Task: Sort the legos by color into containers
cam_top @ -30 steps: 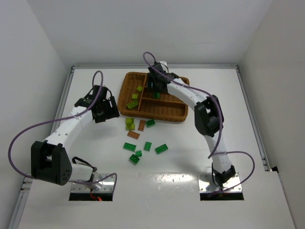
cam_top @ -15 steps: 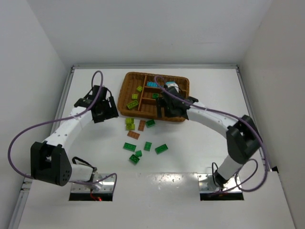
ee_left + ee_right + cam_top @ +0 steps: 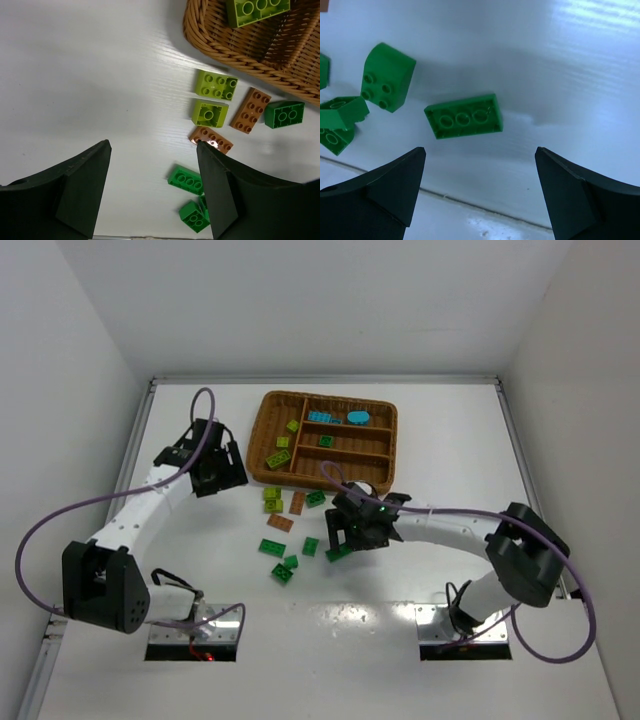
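tray [image 3: 290, 483]: brown wicker, on the table [image 3: 450, 430]; one tall section at its left end, three long narrow sections to the right of that.
tall section: three yellow-green bricks [image 3: 283, 441].
farthest narrow section: cyan bricks [image 3: 357, 418].
middle narrow section: one dark green brick [image 3: 326, 441].
loose bricks [image 3: 272, 547]: yellow-green, brown and dark green, scattered on the table just in front of the tray's near rim.
right arm: reaches low across the table in front of the tray. the right end effector [image 3: 480, 150] points down with its fingers spread wide and holds nothing. a flat green brick [image 3: 463, 122] lies on the table under the gap.
left arm: bent, with the left end effector [image 3: 153, 145] hovering just left of the tray's near left corner, fingers partly apart, holding nothing.
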Tool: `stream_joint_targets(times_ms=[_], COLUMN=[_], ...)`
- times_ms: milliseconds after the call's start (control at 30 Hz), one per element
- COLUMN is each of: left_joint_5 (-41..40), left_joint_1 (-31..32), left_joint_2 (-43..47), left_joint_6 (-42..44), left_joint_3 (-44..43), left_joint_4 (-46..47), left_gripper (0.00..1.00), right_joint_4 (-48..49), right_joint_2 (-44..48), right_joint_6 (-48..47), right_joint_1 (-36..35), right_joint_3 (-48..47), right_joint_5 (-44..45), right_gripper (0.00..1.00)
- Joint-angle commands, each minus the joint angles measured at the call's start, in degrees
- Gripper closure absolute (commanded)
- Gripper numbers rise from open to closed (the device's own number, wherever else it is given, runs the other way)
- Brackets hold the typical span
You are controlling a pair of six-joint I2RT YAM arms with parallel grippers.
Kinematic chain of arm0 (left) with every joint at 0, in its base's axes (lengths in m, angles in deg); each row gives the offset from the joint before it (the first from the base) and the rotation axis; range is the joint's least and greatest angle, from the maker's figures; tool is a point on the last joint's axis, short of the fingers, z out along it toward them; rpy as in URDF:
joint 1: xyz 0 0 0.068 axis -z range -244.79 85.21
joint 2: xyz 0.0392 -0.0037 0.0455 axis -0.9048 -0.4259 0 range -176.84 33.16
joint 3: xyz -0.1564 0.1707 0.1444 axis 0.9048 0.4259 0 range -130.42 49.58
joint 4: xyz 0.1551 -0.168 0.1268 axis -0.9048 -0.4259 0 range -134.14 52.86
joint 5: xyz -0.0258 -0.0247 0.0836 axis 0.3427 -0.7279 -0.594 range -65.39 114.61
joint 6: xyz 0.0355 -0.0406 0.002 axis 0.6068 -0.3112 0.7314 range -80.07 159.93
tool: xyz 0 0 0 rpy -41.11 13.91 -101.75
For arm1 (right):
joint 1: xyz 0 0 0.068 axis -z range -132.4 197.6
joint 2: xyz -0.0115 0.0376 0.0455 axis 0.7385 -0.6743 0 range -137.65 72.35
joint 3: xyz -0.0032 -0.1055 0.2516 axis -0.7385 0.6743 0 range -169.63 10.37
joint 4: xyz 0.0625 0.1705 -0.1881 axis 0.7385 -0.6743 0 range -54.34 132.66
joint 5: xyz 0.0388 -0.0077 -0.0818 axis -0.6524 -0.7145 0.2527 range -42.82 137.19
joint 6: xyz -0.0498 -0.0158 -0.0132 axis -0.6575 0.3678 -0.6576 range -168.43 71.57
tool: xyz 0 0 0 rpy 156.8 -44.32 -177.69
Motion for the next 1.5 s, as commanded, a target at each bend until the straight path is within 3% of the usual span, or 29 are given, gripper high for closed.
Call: stream_joint_targets(times_ms=[0,400,700,1067,1200,1300,1467], left_joint_5=[0.1,0.1,0.1,0.1,0.1,0.1,0.1], left_joint_1=[-0.1,-0.1,-0.1,-0.1,-0.1,-0.1,-0.1], left_joint_2=[2.0,2.6,2.6,2.0,1.5,1.5,0.5], left_joint_6=[0.7,0.7,0.7,0.7,0.7,0.7,1.2], left_joint_3=[-0.7,-0.2,-0.2,-0.2,-0.2,-0.2,-1.2], left_joint_4=[-0.1,-0.1,-0.1,-0.1,0.4,0.4,1.0], left_gripper=[0.24,0.24,0.24,0.24,0.24,0.24,0.24], right_joint_4=[3.0,6.0,0.4,-3.4,-5.5,-7.2,-9.4], right_joint_2=[0.0,-8.1,-15.3,-16.0,-16.0,-14.6,-12.4], right_joint_6=[9.3,7.5,5.9,5.9,5.9,3.2,-3.0], right_joint_1=[-1.2,-2.3,-2.8,-6.0,-6.0,-5.1,-0.6], right_joint_3=[0.7,-2.3,-11.5,-12.3,-12.9,-14.2,-21.6], right_joint_5=[-1.9,-7.0,3.0,10.5,12.9,13.6,17.3], right_gripper=[0.09,0.14,0.22,0.41,0.65,0.74,0.76])
